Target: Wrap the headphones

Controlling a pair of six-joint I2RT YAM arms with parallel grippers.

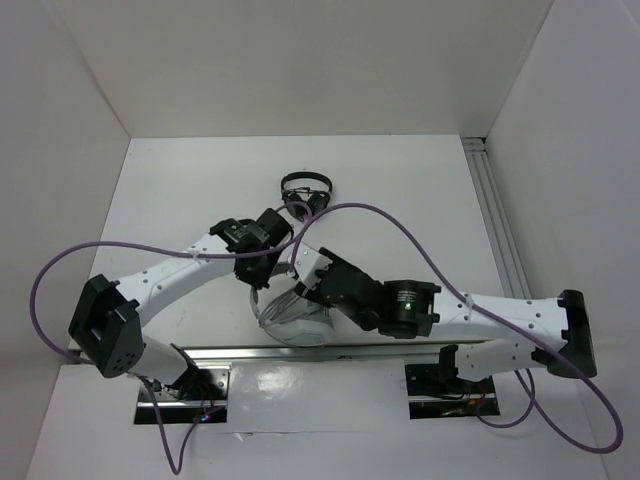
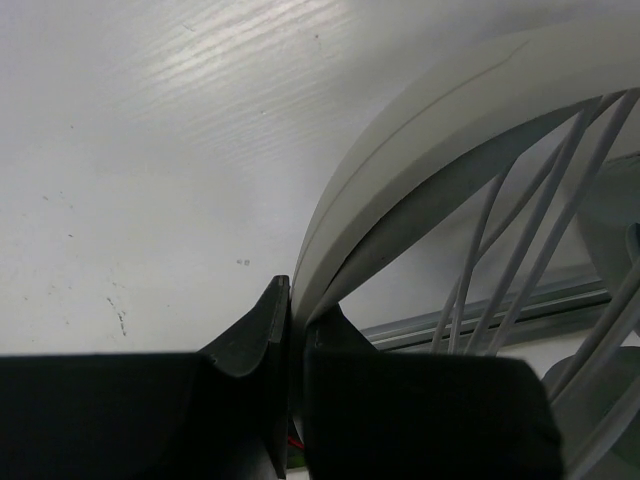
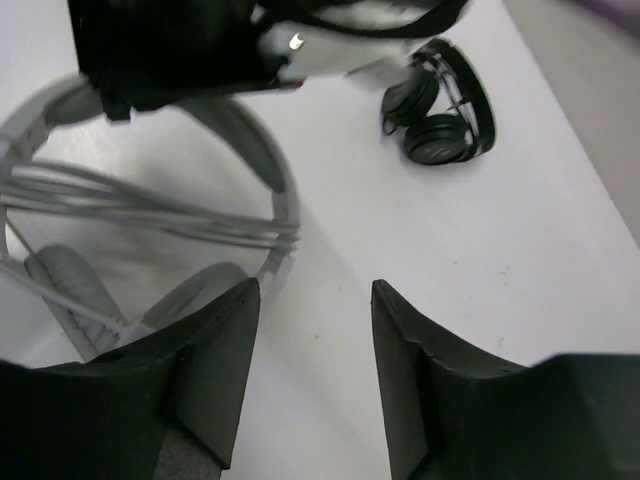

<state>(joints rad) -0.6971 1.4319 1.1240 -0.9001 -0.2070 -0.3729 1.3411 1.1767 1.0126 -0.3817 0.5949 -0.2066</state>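
Showed large white and light-grey over-ear headphones (image 1: 297, 322) upon the white worktop (image 1: 400, 200), by the middle of its near edge. Showed thin grey cable (image 3: 150, 205) strung in several strands across the arc of the wide headband (image 2: 420, 130). Found the left pincer (image 2: 295, 300) clamped tight on that headband's edge. Found the right pincer (image 3: 312, 300) spread wide and empty, just beside the headphones. Showed smaller black headphones (image 3: 440, 105) nearer the far edge, well apart.

Bright, even overhead light; white table (image 1: 420, 190) nearly washed out, soft shadows only. Sheen streaks across table, left wrist view. Right wrist view: headphones (image 3: 288, 198) blurred; right pincer (image 3: 314, 295) dark, soft-focus.
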